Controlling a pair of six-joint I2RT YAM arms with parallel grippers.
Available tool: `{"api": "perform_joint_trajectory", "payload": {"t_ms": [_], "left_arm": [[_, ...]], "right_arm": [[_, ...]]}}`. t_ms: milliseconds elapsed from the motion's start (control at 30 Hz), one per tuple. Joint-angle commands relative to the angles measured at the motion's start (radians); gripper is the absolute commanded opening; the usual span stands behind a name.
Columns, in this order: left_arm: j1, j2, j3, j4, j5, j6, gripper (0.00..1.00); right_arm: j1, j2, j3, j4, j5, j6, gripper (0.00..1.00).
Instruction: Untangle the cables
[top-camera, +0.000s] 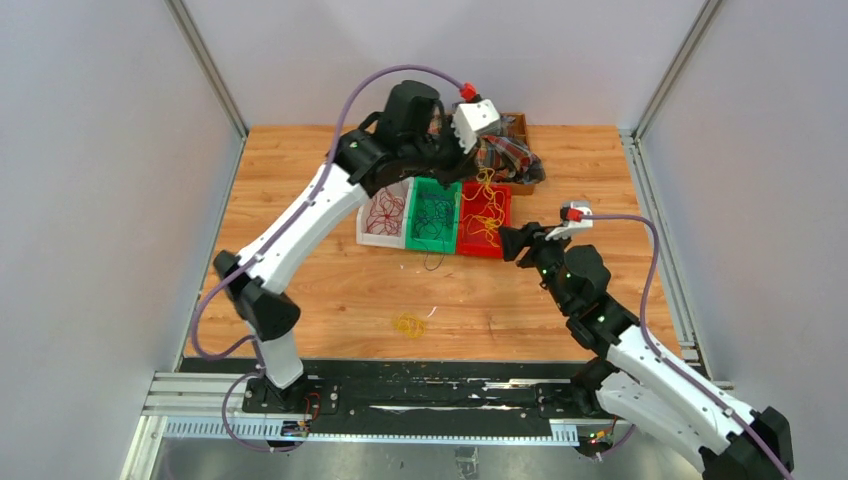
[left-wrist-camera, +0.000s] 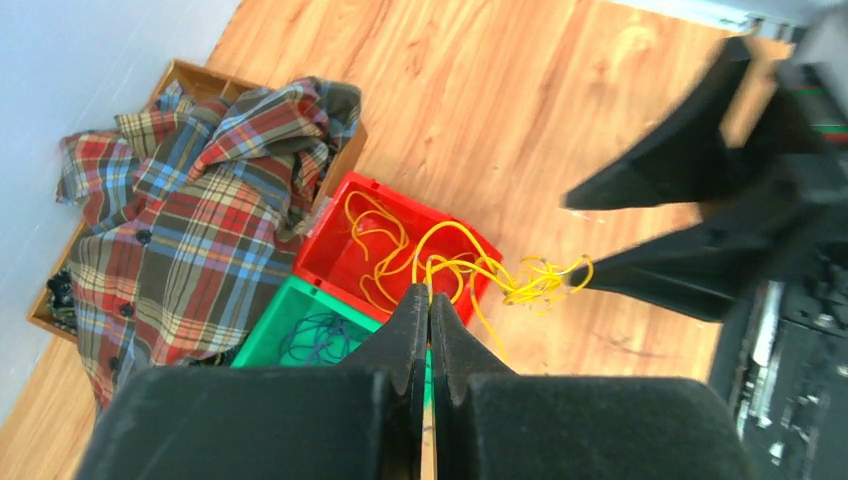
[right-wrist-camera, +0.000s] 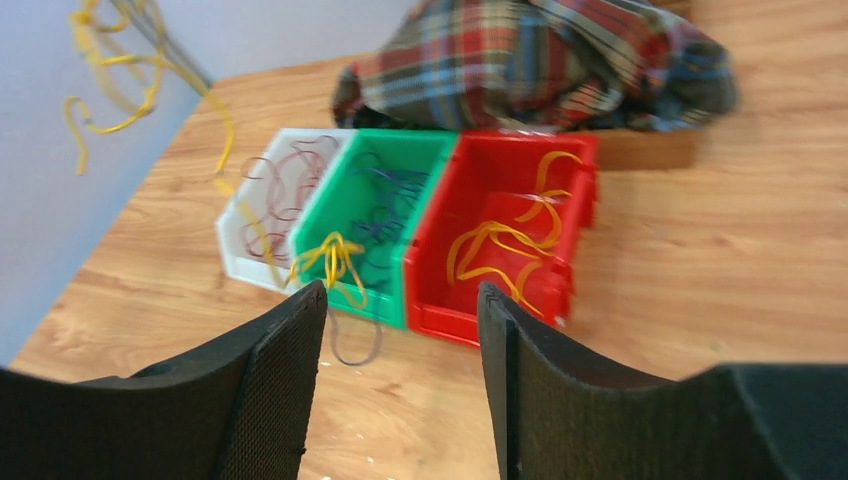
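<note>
My left gripper (left-wrist-camera: 430, 292) is shut on a yellow cable (left-wrist-camera: 455, 240) and holds it above the red bin (left-wrist-camera: 330, 250); in the top view it (top-camera: 468, 160) is over the bins' far side. The strand runs to a yellow tangle (left-wrist-camera: 530, 282) hanging by the tips of my right gripper (left-wrist-camera: 570, 240). My right gripper (right-wrist-camera: 400, 300) is open and empty, and the tangle (right-wrist-camera: 332, 258) hangs just beyond its left finger (right-wrist-camera: 290, 350). It (top-camera: 510, 243) sits at the red bin's front right corner. More yellow cables (right-wrist-camera: 500, 245) lie in the red bin. Another yellow bundle (top-camera: 408, 324) lies on the table.
A white bin (top-camera: 385, 212) holds dark red cables, and a green bin (top-camera: 433, 215) holds dark cables, one (right-wrist-camera: 355, 350) hanging over its front. A plaid cloth (top-camera: 510, 155) lies heaped on a wooden tray (left-wrist-camera: 190, 72) behind the bins. Grey walls close in the table.
</note>
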Motion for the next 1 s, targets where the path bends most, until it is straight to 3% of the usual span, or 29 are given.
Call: {"api": "perform_joint_trajectory", "payload": {"t_ms": [0, 167, 367, 833, 900, 967], "left_arm": [[-0.011, 0.156, 0.113, 0.000, -0.100, 0.034, 0.00], [-0.011, 0.317, 0.208, 0.013, -0.162, 0.077, 0.00], [-0.011, 0.410, 0.175, 0.083, -0.236, 0.143, 0.00], [-0.012, 0.561, 0.118, 0.232, -0.305, 0.125, 0.00], [-0.016, 0.582, 0.127, 0.241, -0.301, 0.109, 0.04], [-0.020, 0.603, 0.141, 0.218, -0.294, 0.107, 0.14]], "right_arm": [[-0.029, -0.106, -0.046, -0.215, 0.146, 0.014, 0.58], [-0.035, -0.191, -0.068, -0.344, 0.253, 0.035, 0.60], [-0.039, -0.243, -0.065, -0.431, 0.318, 0.051, 0.60], [-0.040, -0.270, -0.022, -0.495, 0.291, 0.057, 0.59], [-0.039, -0.271, -0.018, -0.496, 0.283, 0.053, 0.59], [-0.038, -0.266, -0.009, -0.501, 0.273, 0.044, 0.59]]}}
